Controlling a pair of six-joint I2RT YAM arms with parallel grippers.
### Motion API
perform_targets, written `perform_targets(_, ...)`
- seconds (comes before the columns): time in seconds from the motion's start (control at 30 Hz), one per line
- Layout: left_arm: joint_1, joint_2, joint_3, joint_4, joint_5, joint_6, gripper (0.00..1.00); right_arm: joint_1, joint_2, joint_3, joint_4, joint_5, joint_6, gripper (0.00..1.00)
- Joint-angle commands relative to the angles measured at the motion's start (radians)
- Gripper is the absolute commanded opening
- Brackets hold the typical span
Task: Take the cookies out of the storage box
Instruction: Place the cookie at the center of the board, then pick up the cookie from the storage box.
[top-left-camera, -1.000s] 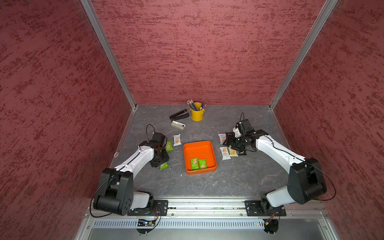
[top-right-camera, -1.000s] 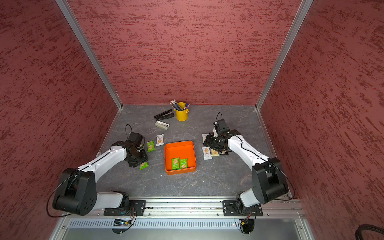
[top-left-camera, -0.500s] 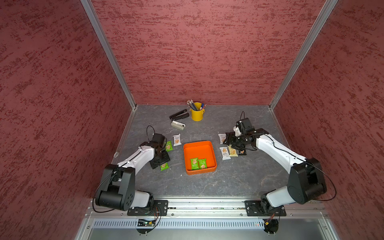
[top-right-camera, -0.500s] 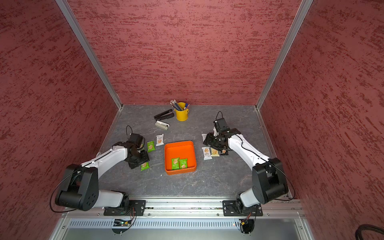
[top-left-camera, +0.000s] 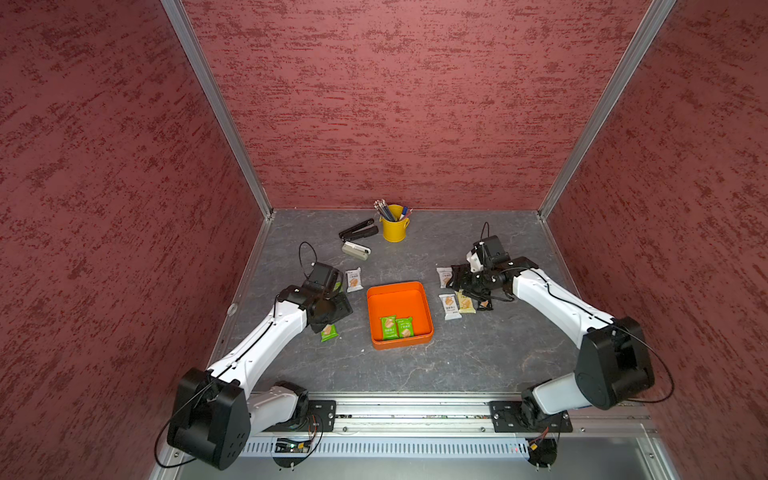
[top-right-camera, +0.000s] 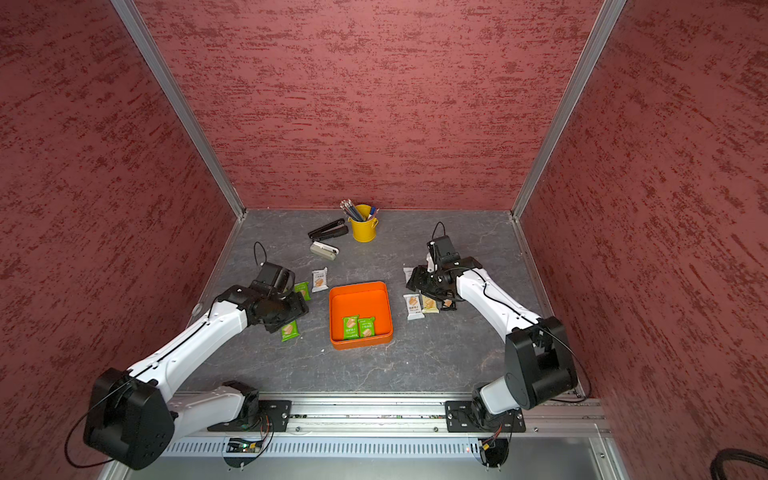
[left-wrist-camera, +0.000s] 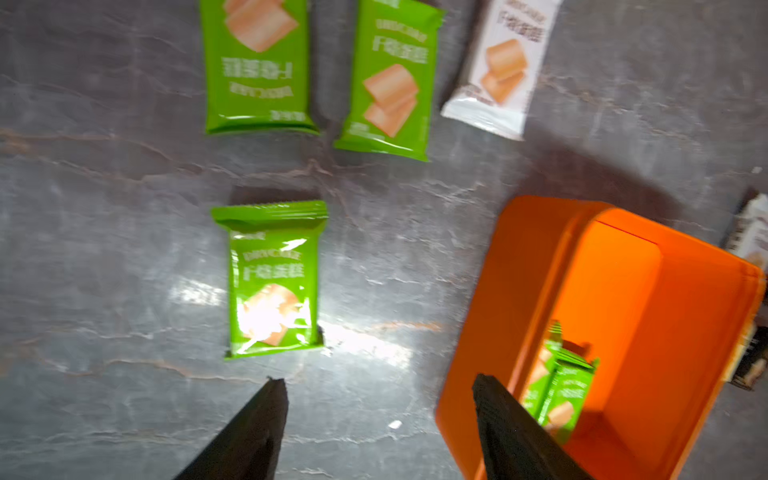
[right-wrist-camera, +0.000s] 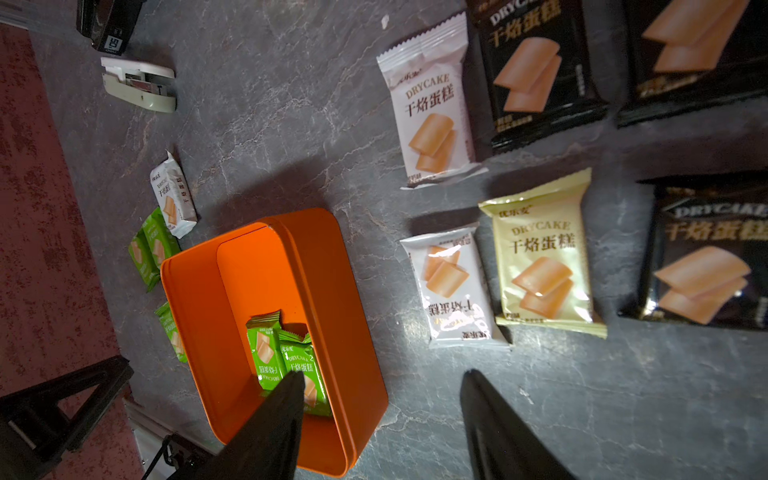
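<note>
The orange storage box (top-left-camera: 395, 286) sits mid-table with two green cookies (top-left-camera: 397, 327) lying side by side in its near part, also seen in the right wrist view (right-wrist-camera: 286, 361). My left gripper (left-wrist-camera: 379, 380) is open and empty over bare table left of the box (left-wrist-camera: 519, 270), just short of a green packet (left-wrist-camera: 272, 282) lying flat. Two more green packets (left-wrist-camera: 390, 83) and a white one (left-wrist-camera: 498, 70) lie beyond it. My right gripper (right-wrist-camera: 383, 373) is open and empty, right of the box (right-wrist-camera: 332, 291), near white (right-wrist-camera: 451, 286), pale yellow (right-wrist-camera: 544, 257) and black (right-wrist-camera: 536, 62) packets.
At the back stand a yellow pencil cup (top-left-camera: 395, 227), a black stapler (top-left-camera: 358, 230) and a grey-white device (top-left-camera: 356, 250). Red walls close in the left, right and back sides. The arm bases sit on a rail at the front edge.
My left gripper has opened beside the green packet on the table left of the box. The right arm has not moved.
</note>
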Motion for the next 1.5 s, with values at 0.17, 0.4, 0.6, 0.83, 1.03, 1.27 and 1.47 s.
perform_targets(0.17, -0.241, 0.087, 0.138, -0.019, -0.079, -0.177, 0.75, -0.005, -0.083, -0.031, 0.01, 0.001, -0.048, 0.64)
perform_targets(0.4, -0.401, 0.263, 0.281, -0.099, -0.185, -0.187, 0.7, -0.006, -0.119, -0.053, -0.01, 0.006, -0.084, 0.64)
perform_targets(0.6, -0.487, 0.419, 0.384, -0.154, -0.227, -0.175, 0.63, -0.01, -0.15, -0.07, -0.037, 0.021, -0.111, 0.64)
perform_targets(0.83, -0.491, 0.522, 0.401, -0.113, -0.199, -0.152, 0.61, -0.019, -0.169, -0.078, -0.053, 0.031, -0.128, 0.64)
perform_targets(1.03, -0.482, 0.595, 0.411, -0.093, -0.176, -0.133, 0.62, -0.026, -0.158, -0.069, -0.064, 0.033, -0.139, 0.65)
perform_targets(1.27, -0.465, 0.635, 0.401, -0.061, -0.151, -0.123, 0.67, -0.032, -0.134, -0.055, -0.07, 0.038, -0.143, 0.65)
perform_targets(1.47, -0.43, 0.637, 0.376, -0.021, -0.119, -0.092, 0.62, -0.035, -0.102, -0.04, -0.071, 0.043, -0.139, 0.65)
